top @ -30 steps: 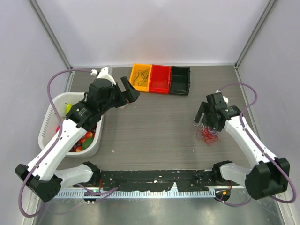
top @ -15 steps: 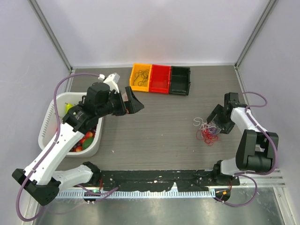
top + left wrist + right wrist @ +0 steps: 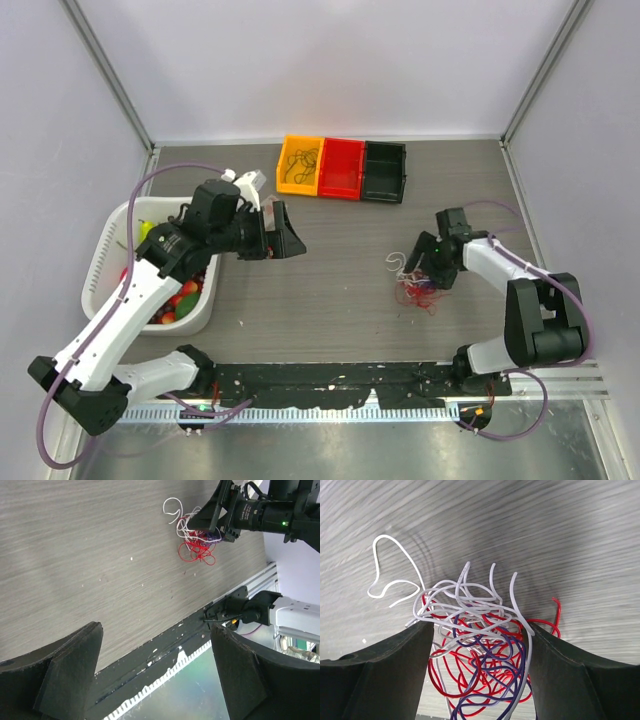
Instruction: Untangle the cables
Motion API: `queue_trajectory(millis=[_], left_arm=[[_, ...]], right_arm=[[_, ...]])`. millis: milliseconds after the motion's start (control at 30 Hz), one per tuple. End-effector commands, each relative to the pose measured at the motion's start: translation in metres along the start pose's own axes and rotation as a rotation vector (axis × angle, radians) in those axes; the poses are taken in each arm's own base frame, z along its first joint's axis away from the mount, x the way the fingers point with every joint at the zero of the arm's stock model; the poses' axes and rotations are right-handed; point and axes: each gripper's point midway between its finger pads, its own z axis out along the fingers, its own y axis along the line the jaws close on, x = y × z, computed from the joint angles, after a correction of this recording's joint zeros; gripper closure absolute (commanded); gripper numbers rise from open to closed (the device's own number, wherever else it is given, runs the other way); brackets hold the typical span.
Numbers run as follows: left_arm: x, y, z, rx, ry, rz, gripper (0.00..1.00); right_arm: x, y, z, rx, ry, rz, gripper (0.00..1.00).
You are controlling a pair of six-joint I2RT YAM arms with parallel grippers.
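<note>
Over on the right side of the tabletop (image 3: 330, 300), the top view shows the cables (image 3: 413, 288) in one small scribbly clump. Your right claw (image 3: 420, 268) is low and right on top of it. The left claw (image 3: 281, 236) hangs wide apart and empty, left of centre. The white basket (image 3: 100, 262) of fruit at the left edge and the three bins (image 3: 343, 168) at the far side are both well clear, so nothing is really in your way.

From the left wrist view, the left claw (image 3: 155, 630) gapes with nothing between its fingers. The clump (image 3: 196, 544) is far off across bare wood, with the right claw (image 3: 212, 522) over it. The dark rail (image 3: 165, 652) runs along the near edge.

Up close in the right wrist view, the right claw (image 3: 479, 630) stands apart with the bundle sitting in the gap, not pinched as far as I can tell. These wires look super thin, light and springy. I'd guess a tug on the middle drags the whole knot across the wood. White, red and a dark purplish strand are all looped through each other. The white loop (image 3: 384, 575) sticking out to the left looks like the easiest thing to grab. Pinch one strand there and you'll probably want the other claw pinning the rest.
</note>
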Motion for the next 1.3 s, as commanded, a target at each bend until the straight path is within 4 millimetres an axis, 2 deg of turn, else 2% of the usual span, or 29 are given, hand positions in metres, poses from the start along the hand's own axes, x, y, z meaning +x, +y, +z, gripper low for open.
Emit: queue_trajectory(millis=[0,67,133,167,200,233,267,367,433,467,567,700,800,900,1000,1033,1133,1267], left_arm=[[0.014,-0.001,-0.007,0.003,0.065,-0.025,0.09],[0.022,0.0,-0.004,0.005,0.096,-0.048,0.11],[0.037,0.006,0.003,-0.023,0.142,-0.067,0.12],[0.043,0.01,0.007,-0.045,0.164,-0.075,0.13],[0.052,0.012,0.013,-0.066,0.193,-0.077,0.14],[0.063,0.013,0.018,-0.086,0.231,-0.067,0.15],[0.073,0.015,0.026,-0.112,0.268,-0.055,0.15],[0.086,0.012,0.044,-0.153,0.297,-0.019,0.17],[0.087,0.001,0.057,-0.121,0.276,-0.016,0.16],[0.089,-0.002,0.063,-0.103,0.268,-0.034,0.15],[0.095,-0.009,0.088,-0.044,0.257,-0.107,0.13],[0.105,-0.006,0.116,-0.048,0.282,-0.169,0.11],[0.106,-0.004,0.136,-0.046,0.278,-0.19,0.08],[0.111,-0.006,0.159,-0.028,0.301,-0.217,0.09],[0.115,-0.005,0.182,-0.033,0.324,-0.23,0.2],[0.114,-0.004,0.187,-0.043,0.322,-0.233,0.23],[0.108,-0.004,0.2,-0.058,0.304,-0.232,0.26],[0.101,-0.006,0.211,-0.073,0.287,-0.229,0.27]], right_arm=[[0.031,0.039,0.009,-0.073,0.061,-0.016,0.25],[0.044,0.061,0.003,-0.124,0.06,-0.003,0.25],[0.074,0.092,-0.005,-0.219,0.103,-0.035,0.25],[0.08,0.103,-0.008,-0.265,0.098,-0.036,0.25],[0.099,0.116,-0.012,-0.3,0.132,-0.051,0.25],[0.103,0.126,-0.014,-0.34,0.126,-0.065,0.25],[0.119,0.136,-0.019,-0.372,0.152,-0.1,0.25],[0.13,0.152,-0.03,-0.413,0.176,-0.186,0.25],[0.121,0.142,-0.034,-0.354,0.135,-0.288,0.25],[0.115,0.138,-0.044,-0.311,0.12,-0.317,0.24],[0.092,0.115,-0.053,-0.19,0.03,-0.435,0.22],[0.079,0.09,-0.066,-0.208,0.062,-0.39,0.22],[0.086,0.076,-0.071,-0.296,0.119,-0.287,0.22],[0.095,0.072,-0.078,-0.346,0.135,-0.241,0.22],[0.102,0.066,-0.085,-0.365,0.12,-0.225,0.22],[0.102,0.062,-0.085,-0.353,0.109,-0.227,0.22],[0.104,0.053,-0.087,-0.325,0.101,-0.233,0.23],[0.101,0.055,-0.093,-0.331,0.082,-0.224,0.25]])
